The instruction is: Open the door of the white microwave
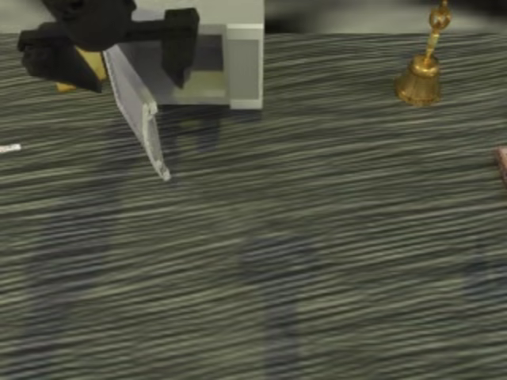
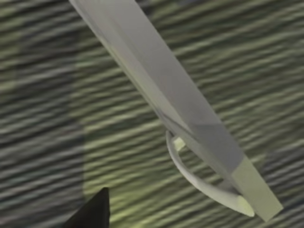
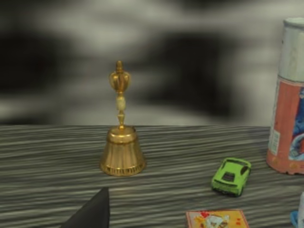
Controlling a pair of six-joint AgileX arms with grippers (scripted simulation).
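Note:
The white microwave [image 1: 244, 55] stands at the table's back left. Its door [image 1: 139, 111] is swung wide open towards the front, hinged at the left, and the cavity shows behind it. In the left wrist view the door [image 2: 156, 80] runs diagonally, with its curved handle [image 2: 194, 178] near the free end. My left gripper [image 1: 181, 47] hovers at the outer side of the open door. One dark finger [image 2: 95, 211] shows, apart from the handle, with nothing held. My right arm is out of the top view; one finger [image 3: 95, 211] of its gripper shows over bare table.
A yellow cube [image 1: 89, 67] sits left of the microwave, partly under my left arm. A golden bell [image 1: 418, 79] stands at the back right. Near the right gripper are a green toy car [image 3: 231, 175], a tall can [image 3: 289, 95] and a card [image 3: 216, 218].

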